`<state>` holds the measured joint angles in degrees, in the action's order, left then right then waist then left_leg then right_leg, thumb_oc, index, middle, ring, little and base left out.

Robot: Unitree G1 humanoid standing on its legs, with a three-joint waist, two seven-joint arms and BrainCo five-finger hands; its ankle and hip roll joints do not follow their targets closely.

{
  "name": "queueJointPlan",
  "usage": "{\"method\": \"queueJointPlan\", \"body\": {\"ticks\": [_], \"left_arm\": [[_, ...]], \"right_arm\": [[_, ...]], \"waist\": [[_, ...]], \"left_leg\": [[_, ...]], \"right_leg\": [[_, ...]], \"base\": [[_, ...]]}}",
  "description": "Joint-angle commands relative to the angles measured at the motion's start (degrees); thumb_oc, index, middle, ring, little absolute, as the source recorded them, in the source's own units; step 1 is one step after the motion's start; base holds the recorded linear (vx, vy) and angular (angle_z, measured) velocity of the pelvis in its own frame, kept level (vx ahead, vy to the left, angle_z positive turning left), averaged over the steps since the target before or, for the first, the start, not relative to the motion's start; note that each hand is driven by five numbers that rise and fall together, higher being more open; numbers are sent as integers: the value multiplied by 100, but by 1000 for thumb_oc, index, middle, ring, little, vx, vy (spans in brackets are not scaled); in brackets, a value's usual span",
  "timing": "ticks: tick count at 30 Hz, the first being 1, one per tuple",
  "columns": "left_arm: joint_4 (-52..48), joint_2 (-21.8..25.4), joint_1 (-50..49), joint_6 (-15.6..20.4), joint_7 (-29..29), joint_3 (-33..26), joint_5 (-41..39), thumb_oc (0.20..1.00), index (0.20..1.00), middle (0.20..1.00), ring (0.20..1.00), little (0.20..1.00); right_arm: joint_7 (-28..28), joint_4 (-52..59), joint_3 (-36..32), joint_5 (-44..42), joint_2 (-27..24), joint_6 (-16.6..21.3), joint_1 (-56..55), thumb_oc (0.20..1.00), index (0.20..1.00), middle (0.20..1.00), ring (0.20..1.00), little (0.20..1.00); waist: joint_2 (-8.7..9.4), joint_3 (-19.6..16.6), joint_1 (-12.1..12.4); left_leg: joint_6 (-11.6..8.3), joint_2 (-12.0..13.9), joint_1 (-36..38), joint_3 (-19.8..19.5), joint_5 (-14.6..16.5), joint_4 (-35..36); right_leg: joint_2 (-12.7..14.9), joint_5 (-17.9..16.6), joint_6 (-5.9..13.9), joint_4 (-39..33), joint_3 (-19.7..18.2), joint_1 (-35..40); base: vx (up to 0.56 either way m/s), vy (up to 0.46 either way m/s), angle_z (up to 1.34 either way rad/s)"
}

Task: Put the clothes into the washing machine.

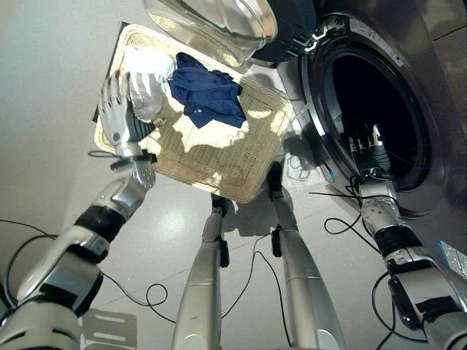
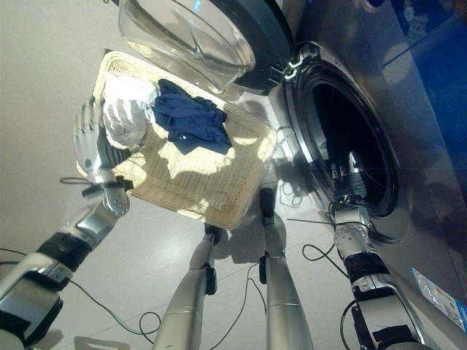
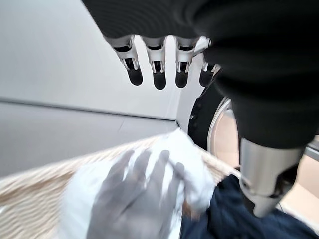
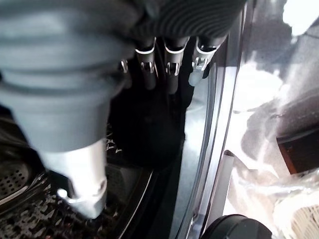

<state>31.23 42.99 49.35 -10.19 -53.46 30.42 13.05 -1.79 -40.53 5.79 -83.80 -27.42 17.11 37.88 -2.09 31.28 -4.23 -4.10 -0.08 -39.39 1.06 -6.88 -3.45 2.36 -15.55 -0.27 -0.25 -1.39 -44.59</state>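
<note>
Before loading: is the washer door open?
Open. The door is swung aside, and the dark drum is exposed.

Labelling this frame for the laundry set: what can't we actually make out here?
- Drum contents: the washing machine opening is black in the eye views, dark in the right wrist view.
- White garment: the left hand hovers open above it, covering part.
- Dark blue garment: crumpled in the wicker basket, type unclear.
- Open door: cut off by the top edge.
- Right hand: open at the drum mouth.
</note>
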Motion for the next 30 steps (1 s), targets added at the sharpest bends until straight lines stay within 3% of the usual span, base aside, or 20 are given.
{"method": "queueJointPlan", "body": {"ticks": [1, 3, 10, 18, 19, 22, 24, 29, 30], "left_arm": [[176, 316, 211, -395, -63, -113, 463, 1000, 1000, 1000, 1000, 1000], [474, 332, 544, -711, 199, 47, 525, 1000, 1000, 1000, 1000, 1000], [1096, 269, 1136, -1189, 926, 383, 466, 1000, 1000, 1000, 1000, 1000], [2059, 473, 1912, -2481, 2407, 857, 522, 1000, 1000, 1000, 1000, 1000], [2059, 473, 1912, -2481, 2407, 857, 522, 1000, 1000, 1000, 1000, 1000], [2261, 667, 2220, -3234, 3449, 1105, 1170, 1000, 1000, 1000, 1000, 1000], [2389, 762, 2325, -3317, 4047, 1239, 1567, 1000, 1000, 1000, 1000, 1000], [2520, 918, 2411, -3616, 4929, 1430, 2237, 1000, 1000, 1000, 1000, 1000], [2617, 1012, 2444, -3689, 5421, 1522, 2594, 1000, 1000, 1000, 1000, 1000]], "right_arm": [[69, 403, 109, 149, -99, 106, -235, 1000, 1000, 1000, 1000, 1000], [56, 449, 169, 202, -44, 32, -290, 1000, 1000, 1000, 1000, 1000], [155, 443, 310, 287, -3, -82, -353, 1000, 1000, 1000, 1000, 1000], [636, 905, 610, 303, -185, -173, -530, 1000, 1000, 1000, 1000, 1000], [636, 905, 610, 303, -185, -173, -530, 1000, 1000, 1000, 1000, 1000], [766, 1383, 697, 308, -189, -199, -763, 1000, 1000, 1000, 1000, 1000], [847, 1529, 686, 315, -172, -226, -861, 1000, 1000, 1000, 1000, 1000], [957, 1908, 636, 362, -106, -289, -1146, 1000, 1000, 1000, 1000, 1000], [1051, 2046, 643, 349, -97, -334, -1253, 1000, 1000, 1000, 1000, 1000]], "waist": [[63, -149, 3], [74, -149, -104], [125, -149, -254], [414, -149, -506], [414, -149, -506], [537, -149, -642], [563, -149, -694], [640, -149, -786], [683, -149, -834]], "left_leg": [[200, -258, -380, 43, -337, -159], [196, -260, -461, 124, -265, -333], [220, -264, -619, 265, -28, -730], [247, -224, -1015, 526, 332, -1372], [247, -224, -1015, 526, 332, -1372], [305, -213, -1128, 625, 420, -1468], [311, -204, -1176, 661, 457, -1522], [321, -200, -1270, 694, 537, -1646], [329, -196, -1304, 702, 589, -1701]], "right_leg": [[-90, 316, 293, 499, 248, -43], [-86, 312, 299, 558, 184, -133], [-81, 334, 313, 651, 37, -289], [-22, 231, 370, 705, -17, -661], [-22, 231, 370, 705, -17, -661], [-76, 196, 387, 727, -91, -791], [-79, 164, 405, 726, -119, -851], [-72, 103, 418, 712, -142, -945], [-70, 73, 423, 702, -155, -988]], "base": [[31, 126, -14], [32, 135, -12], [34, 122, -10], [20, 118, -10], [11, 93, -5], [7, 106, -7], [3, 74, -5], [6, 54, -7], [57, 93, -2]]}}
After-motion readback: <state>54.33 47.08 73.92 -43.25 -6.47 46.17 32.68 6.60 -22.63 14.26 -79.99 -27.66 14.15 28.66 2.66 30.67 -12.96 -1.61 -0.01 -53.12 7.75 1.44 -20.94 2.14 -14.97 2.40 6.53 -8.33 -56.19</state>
